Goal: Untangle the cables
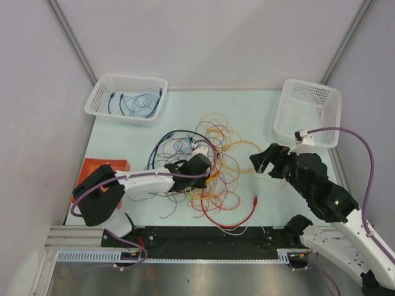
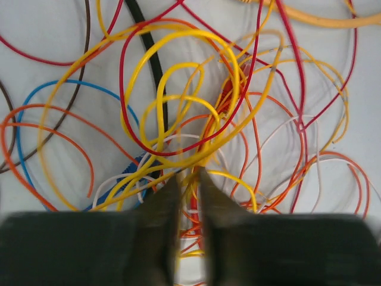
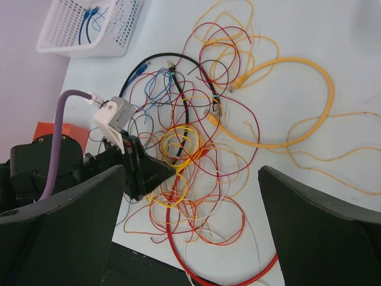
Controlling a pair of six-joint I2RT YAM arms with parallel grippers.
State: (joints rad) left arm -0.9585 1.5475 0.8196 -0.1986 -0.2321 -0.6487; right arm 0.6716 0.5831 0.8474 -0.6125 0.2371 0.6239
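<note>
Looking down from the top view, the job seems barely begun. Most cables [image 1: 210,157] sit in one knotted heap mid-desk [image 1: 253,114], red, orange, yellow, blue and black loops crossing each other. A few blue ones [image 1: 139,103] already lie in the left basket [image 1: 99,106], so that part looks sorted; the right basket [image 1: 338,98] appears to hold nothing. A red lead [image 1: 237,219] trails loose at the heap's near edge. The left gripper [image 1: 208,169] is buried in the pile; the right gripper [image 1: 258,161] hovers just beside its right fringe.

From the left wrist, the jaws stand narrow, pinched on a yellow strand [image 2: 196,159] that runs up into a dense weave of yellow, red and orange loops. How many wires they hold I cannot tell. That strand is threaded through several others, so freeing it likely needs a slow pull.

From the right wrist, the jaws are spread wide and grasp nothing. Below them the heap looks intact, with a thick yellow cable [image 3: 309,77] looping out to one side, part clear of the rest. Nearly all the separating is left to do.
</note>
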